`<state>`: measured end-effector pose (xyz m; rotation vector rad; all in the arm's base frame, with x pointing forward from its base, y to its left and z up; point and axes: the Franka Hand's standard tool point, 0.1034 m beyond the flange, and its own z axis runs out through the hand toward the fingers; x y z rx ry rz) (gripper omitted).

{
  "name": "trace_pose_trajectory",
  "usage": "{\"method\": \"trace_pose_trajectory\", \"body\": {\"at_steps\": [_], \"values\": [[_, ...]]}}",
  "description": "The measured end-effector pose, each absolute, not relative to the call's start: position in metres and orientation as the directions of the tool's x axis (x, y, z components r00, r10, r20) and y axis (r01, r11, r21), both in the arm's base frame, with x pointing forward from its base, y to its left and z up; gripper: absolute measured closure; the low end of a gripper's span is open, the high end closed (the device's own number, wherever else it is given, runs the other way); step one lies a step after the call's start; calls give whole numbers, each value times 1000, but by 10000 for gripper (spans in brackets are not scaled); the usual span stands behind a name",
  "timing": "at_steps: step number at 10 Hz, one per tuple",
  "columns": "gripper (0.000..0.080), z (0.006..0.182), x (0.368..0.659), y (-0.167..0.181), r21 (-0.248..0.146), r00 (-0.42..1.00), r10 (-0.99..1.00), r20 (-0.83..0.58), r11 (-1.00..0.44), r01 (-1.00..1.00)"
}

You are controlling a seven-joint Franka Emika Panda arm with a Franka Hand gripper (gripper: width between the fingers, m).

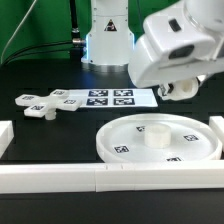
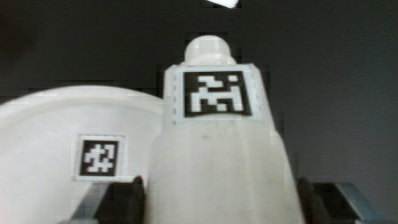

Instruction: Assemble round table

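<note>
My gripper [image 1: 178,90] hangs above the table at the exterior view's right, over the far edge of the round disc [image 1: 160,145]. In the wrist view the thick cylindrical leg [image 2: 222,130] stands between my fingers [image 2: 118,200], which press its two sides; it carries a square marker. My gripper [image 2: 222,208] is shut on the leg and holds it off the table. The rimmed disc also shows in the wrist view [image 2: 63,125] beside the leg, and its hub [image 1: 152,134] stands at its middle. The cross-shaped piece [image 1: 45,103] lies at the exterior view's left.
The marker board [image 1: 108,97] lies flat behind the disc. Long white border bars run along the front [image 1: 90,182], the exterior view's left [image 1: 4,133] and right [image 1: 216,130]. The arm's base [image 1: 108,40] stands at the back.
</note>
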<state>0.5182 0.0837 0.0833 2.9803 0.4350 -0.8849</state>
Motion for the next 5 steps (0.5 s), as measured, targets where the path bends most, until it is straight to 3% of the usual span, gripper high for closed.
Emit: {"method": "trace_pose_trajectory", "body": {"at_steps": [2,5], "values": [[392,108,522,82,-38,892,245,-380,-968,250],[392,104,530,83,-22,948,265,-173,-964,266]]}}
